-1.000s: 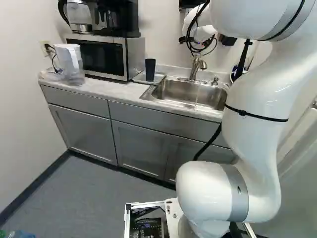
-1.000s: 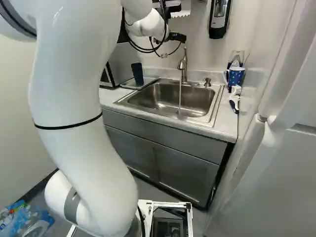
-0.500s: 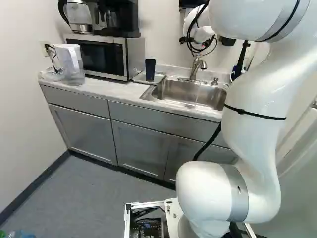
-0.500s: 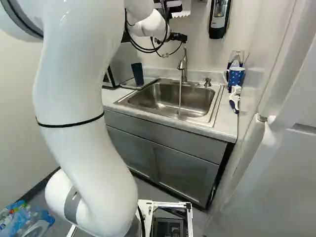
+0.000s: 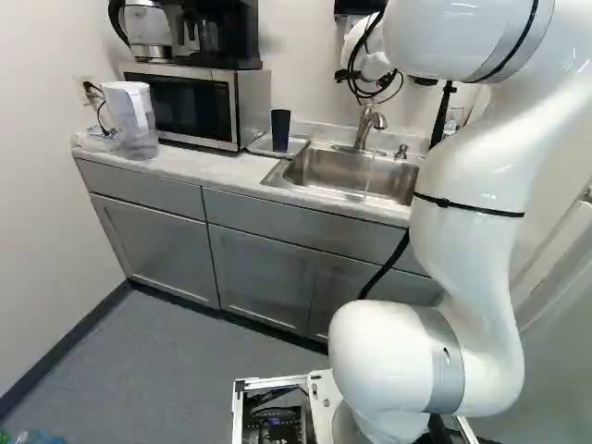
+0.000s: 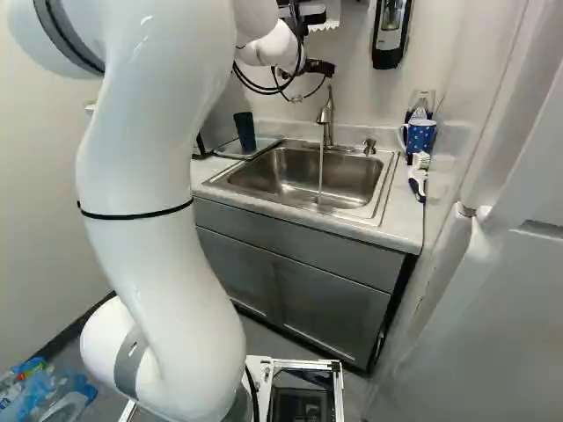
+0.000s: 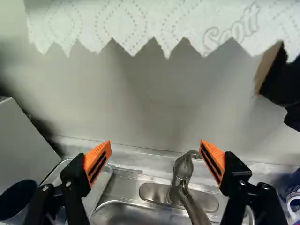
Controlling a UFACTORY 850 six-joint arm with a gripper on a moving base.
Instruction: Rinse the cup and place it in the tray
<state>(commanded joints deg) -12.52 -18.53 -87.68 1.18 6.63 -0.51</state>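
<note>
Pale, smooth walls (image 5: 46, 194) surround your workspace above a gray, finely mottled floor (image 5: 166, 361). You see flat-paneled gray cabinets (image 5: 148, 240) under a pale, faintly marbled counter (image 5: 217, 171). Your arm (image 6: 158, 229), glossy white and rounded, is ringed by a thin black band. Set into the counter, the sink (image 6: 264, 180) is brushed metal with rounded corners; in the left base view, a boxy microwave (image 5: 185, 104) lies between ten and eleven o'clock. On the right base view's dial centered on the basin, the flat tray (image 6: 230, 151) lies at ten o'clock, bearing your dark blue, tapered cup (image 6: 244, 132), upright and open-mouthed. Your gripper (image 6: 318, 67) stands wide open, its ribbed, wedge-shaped orange pads (image 7: 99, 161) well apart and gripping nothing. Just past twelve, the curved metal faucet (image 6: 326, 119) runs a thin stream of water (image 6: 320, 171); at two stands a spotted blue mug (image 6: 420, 137).
</note>
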